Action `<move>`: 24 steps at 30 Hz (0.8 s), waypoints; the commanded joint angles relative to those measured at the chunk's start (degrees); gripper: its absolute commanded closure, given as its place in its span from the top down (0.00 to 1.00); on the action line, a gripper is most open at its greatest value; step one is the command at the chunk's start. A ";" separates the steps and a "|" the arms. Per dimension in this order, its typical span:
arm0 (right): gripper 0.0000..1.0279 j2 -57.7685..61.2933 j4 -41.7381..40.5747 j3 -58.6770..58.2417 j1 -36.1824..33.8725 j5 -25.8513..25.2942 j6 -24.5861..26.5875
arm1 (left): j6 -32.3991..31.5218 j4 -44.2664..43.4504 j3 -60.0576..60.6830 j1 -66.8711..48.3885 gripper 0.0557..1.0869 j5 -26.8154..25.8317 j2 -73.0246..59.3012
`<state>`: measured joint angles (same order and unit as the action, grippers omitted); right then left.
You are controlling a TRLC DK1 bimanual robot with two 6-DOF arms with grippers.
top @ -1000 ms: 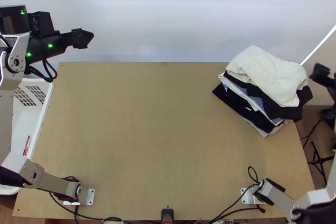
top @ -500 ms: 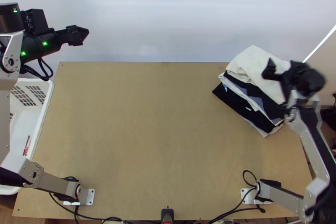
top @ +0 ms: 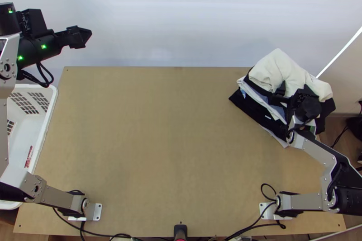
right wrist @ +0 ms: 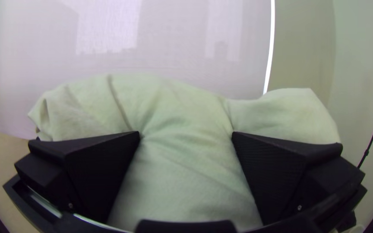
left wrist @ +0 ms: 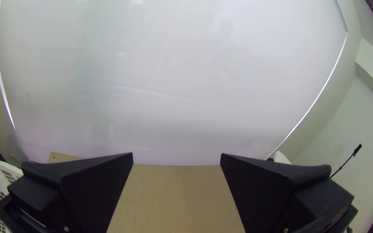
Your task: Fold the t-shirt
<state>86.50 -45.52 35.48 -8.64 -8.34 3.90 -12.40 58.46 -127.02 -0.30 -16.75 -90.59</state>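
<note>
The left hand [top: 85, 36] hangs open; the right hand [top: 292, 91] is open astride cream cloth [top: 277, 65]. Red markings [top: 29, 157] show in the white basket [top: 48, 113].

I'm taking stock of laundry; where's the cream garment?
The cream garment tops the folded stack at the top view's right, beside the right end effector.

Matt, creased cloth of the cream garment [top: 279, 67], smooth wooden table [top: 158, 128], white plastic basket [top: 49, 114].

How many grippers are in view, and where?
2: the left gripper, raised, towards the top view's upper left; the right gripper, at the cream cloth atop the stack.
</note>
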 commanded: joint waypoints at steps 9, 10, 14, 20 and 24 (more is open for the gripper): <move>0.96 -11.53 -1.59 2.13 -1.29 -1.77 1.99 | -1.22 -0.10 0.02 -0.23 0.96 -0.03 1.55; 0.96 -11.88 -1.59 2.92 -1.38 -1.94 1.99 | -1.22 -0.01 0.02 -0.14 0.96 -0.03 1.73; 0.96 -10.21 -1.68 5.21 -2.52 -2.30 1.55 | -1.22 -0.01 0.02 0.12 0.96 -0.03 2.26; 0.96 -0.19 -2.73 7.85 -4.36 -3.18 -0.65 | -1.31 0.08 0.02 0.21 0.96 -0.03 2.61; 0.96 9.04 -5.64 9.34 -5.77 -3.26 -1.88 | -1.22 0.17 0.02 0.30 0.96 0.05 2.61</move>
<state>84.60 -48.36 42.09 -12.49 -11.18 3.79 -13.67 58.48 -127.00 -0.16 -16.84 -88.20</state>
